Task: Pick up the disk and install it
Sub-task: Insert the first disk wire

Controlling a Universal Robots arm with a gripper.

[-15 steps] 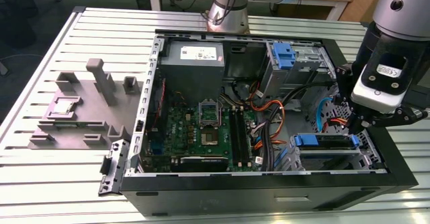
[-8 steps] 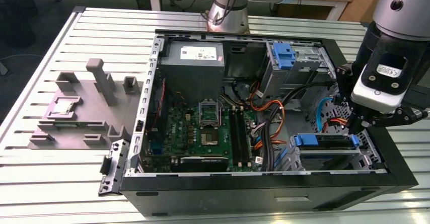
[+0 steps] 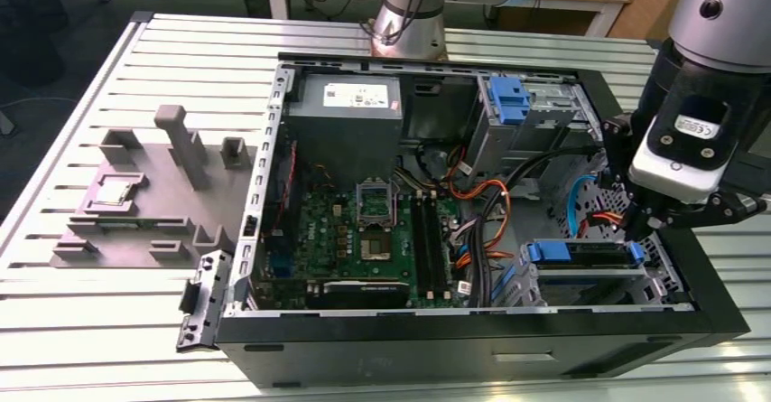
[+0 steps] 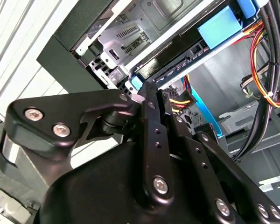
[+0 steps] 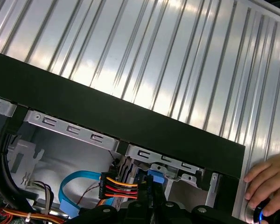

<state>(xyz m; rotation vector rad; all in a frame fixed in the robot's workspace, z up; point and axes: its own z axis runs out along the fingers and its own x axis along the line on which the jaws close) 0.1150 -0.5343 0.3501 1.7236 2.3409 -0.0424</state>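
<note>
In the exterior view the arm's black tool [image 3: 642, 226] hangs over the open black computer case [image 3: 482, 352], at the exterior view's right edge of it, its tips pointing down just above the drive bays. Directly below and slightly toward the exterior view's left lies the narrow black edge of the disk, with blue plastic carrier parts at its ends — it sits level in the metal drive cage [image 3: 590, 285] at the case's near right corner, its blue front handle facing the motherboard side. In the second wrist view the tool's black fingers [image 4: 149, 100] appear drawn together to a narrow tip with nothing seen between them, and that tip sits just beside the end of the disk [image 4: 177, 60], near a small blue rail tab; whether they touch I cannot tell.

Further in, a green motherboard [image 3: 367, 230] covers the case floor, with orange, red and blue cables [image 3: 482, 212] bundled beside it. Beyond that stand a grey power-supply box with a white sticker [image 3: 346, 104] and an upright blue plastic bracket [image 3: 510, 99].

On the ribbed metal counter [image 3: 181, 50], well apart on the exterior view's left, sits a grey fixture block [image 3: 151, 190]. In the first wrist view a person's hand [image 5: 268, 184] rests on the counter outside the case.
</note>
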